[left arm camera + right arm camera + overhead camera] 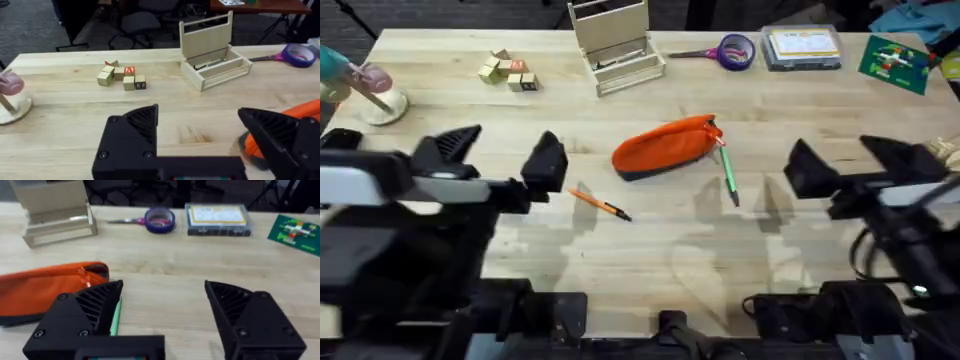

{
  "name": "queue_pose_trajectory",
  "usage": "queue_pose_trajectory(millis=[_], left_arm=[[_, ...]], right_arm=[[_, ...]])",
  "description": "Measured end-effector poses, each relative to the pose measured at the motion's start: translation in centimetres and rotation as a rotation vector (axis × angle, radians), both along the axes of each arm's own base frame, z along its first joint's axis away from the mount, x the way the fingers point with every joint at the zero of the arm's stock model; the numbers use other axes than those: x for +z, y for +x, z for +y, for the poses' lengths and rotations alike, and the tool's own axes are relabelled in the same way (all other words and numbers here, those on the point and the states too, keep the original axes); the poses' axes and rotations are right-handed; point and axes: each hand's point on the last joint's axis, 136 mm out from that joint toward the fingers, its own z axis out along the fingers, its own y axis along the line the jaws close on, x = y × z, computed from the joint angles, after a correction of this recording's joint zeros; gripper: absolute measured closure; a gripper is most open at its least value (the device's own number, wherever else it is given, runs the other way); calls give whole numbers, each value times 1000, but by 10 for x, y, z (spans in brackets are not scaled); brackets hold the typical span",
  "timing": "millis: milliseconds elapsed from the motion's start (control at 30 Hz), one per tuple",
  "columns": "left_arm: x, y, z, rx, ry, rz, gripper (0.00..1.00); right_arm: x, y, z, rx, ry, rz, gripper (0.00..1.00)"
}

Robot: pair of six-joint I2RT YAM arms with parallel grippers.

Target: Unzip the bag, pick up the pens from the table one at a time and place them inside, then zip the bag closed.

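Both grippers, left gripper (pixel 505 158) and right gripper (pixel 825 160), gape empty; the bag (pixel 665 148) lies crosswise between them, zipper end toward the right.

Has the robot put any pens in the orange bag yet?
Not yet. Nothing looks done: the orange bag lies on the table with its zipper looking closed. The orange pen and the green pen are both on the table beside it. The left gripper and right gripper are open and hold nothing. Left to do: unzip, put both pens in, zip shut.
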Motion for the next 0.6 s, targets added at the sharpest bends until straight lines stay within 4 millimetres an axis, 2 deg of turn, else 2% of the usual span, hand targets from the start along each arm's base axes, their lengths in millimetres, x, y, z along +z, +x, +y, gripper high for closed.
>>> queue_pose_trajectory(millis=[167,300,333,467,600], left_arm=[[32,-3,0,0,3,65,6],[42,2,0,-3,11,172,8],[46,9,0,-11,33,256,7],[56,18,-2,-42,77,340,7],[75,25,-8,-89,103,370,7]], right_arm=[[38,-6,0,0,0,10,4],[58,-7,0,0,0,53,4],[72,-6,1,3,1,84,4],[91,-4,2,14,3,95,4],[107,-3,3,18,4,79,4]])
